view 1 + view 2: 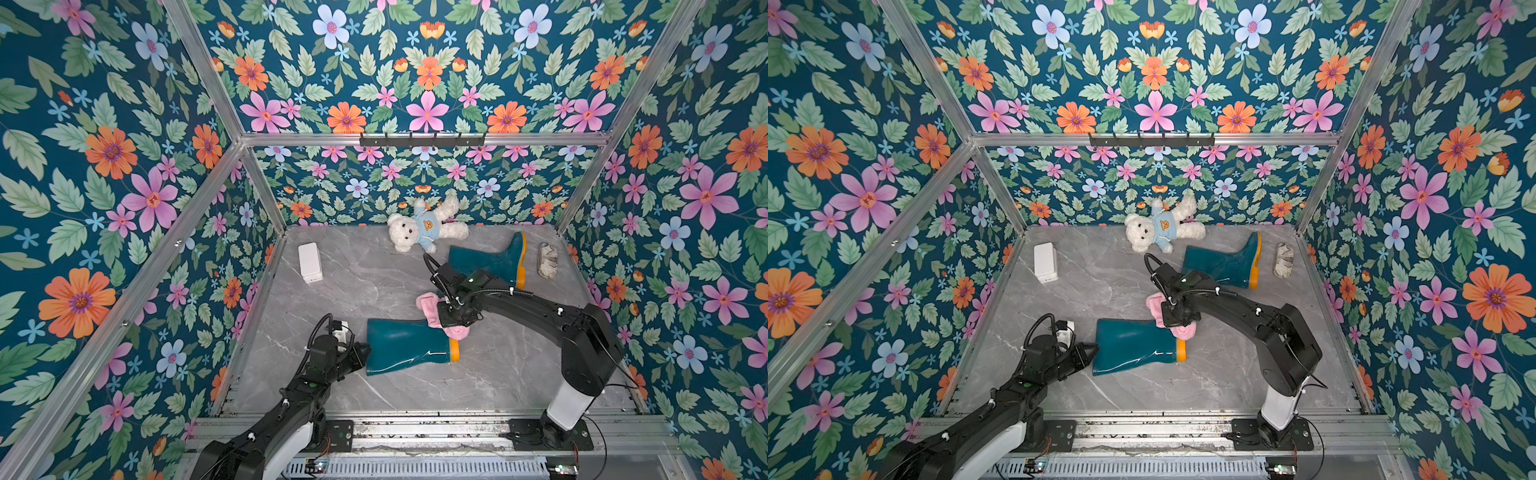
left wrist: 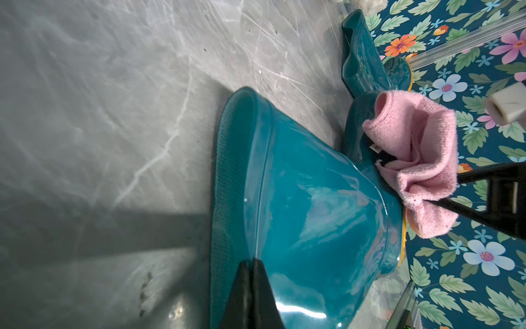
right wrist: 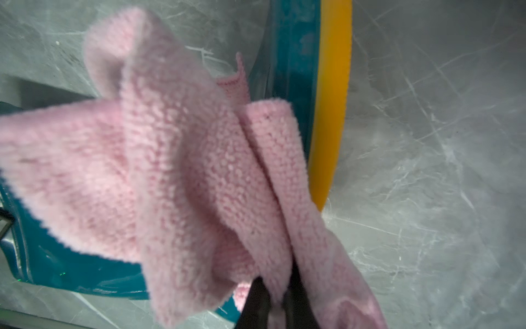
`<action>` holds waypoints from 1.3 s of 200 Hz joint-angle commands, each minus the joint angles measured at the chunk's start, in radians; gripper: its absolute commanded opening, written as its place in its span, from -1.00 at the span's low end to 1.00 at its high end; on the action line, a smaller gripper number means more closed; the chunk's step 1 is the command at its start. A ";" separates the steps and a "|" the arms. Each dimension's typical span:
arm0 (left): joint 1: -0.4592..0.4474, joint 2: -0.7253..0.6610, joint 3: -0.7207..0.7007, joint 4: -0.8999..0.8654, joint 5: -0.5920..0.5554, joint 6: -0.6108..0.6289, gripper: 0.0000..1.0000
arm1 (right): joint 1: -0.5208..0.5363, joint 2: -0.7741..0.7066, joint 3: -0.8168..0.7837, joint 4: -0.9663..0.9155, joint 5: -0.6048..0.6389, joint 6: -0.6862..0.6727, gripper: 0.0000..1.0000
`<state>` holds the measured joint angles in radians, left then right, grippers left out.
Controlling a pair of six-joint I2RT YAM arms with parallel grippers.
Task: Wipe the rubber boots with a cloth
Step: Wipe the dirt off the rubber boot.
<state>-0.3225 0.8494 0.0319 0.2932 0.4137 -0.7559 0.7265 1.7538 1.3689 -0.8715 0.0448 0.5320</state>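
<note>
Two teal rubber boots with yellow-orange soles lie on their sides on the grey marble floor. The near boot [image 1: 409,347] [image 1: 1136,347] [image 2: 299,199] is at the middle front and the far boot [image 1: 490,259] [image 1: 1225,262] [image 2: 361,57] is at the back right. My left gripper [image 1: 368,349] [image 2: 252,260] is shut on the rim of the near boot's shaft opening. The pink fuzzy cloth [image 1: 430,305] [image 1: 1156,303] [image 2: 421,148] [image 3: 185,171] hangs bunched from my right gripper [image 1: 451,318] [image 3: 273,287], which is shut on it. The cloth drapes over the near boot's foot by the sole [image 3: 333,99].
A white teddy bear [image 1: 424,226] lies against the back wall. A white box [image 1: 309,262] stands at the back left and a grey-white rag bundle [image 1: 547,259] lies at the back right beside the far boot. Flowered walls on metal frames close three sides.
</note>
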 commanded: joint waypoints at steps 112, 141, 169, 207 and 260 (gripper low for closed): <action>0.004 0.008 -0.010 0.024 -0.023 0.001 -1.00 | 0.289 0.485 0.434 0.120 -0.310 0.063 -1.00; 0.004 0.007 -0.010 0.022 -0.025 -0.001 -1.00 | 0.288 0.458 0.414 0.048 -0.235 0.041 -1.00; 0.005 -0.001 -0.012 0.018 -0.026 -0.005 -1.00 | 0.268 0.364 0.316 -0.006 -0.142 0.028 -1.00; 0.005 -0.008 -0.012 0.014 -0.030 -0.006 -1.00 | 0.216 0.184 0.094 -0.028 -0.054 0.030 -1.00; 0.007 0.001 -0.012 0.019 -0.023 -0.004 -1.00 | 0.063 -0.154 -0.208 -0.021 0.021 0.037 -1.00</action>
<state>-0.3195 0.8463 0.0212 0.3004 0.4202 -0.7589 0.8326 1.6901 1.2255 -0.8268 -0.0235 0.5648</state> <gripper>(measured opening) 0.060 0.095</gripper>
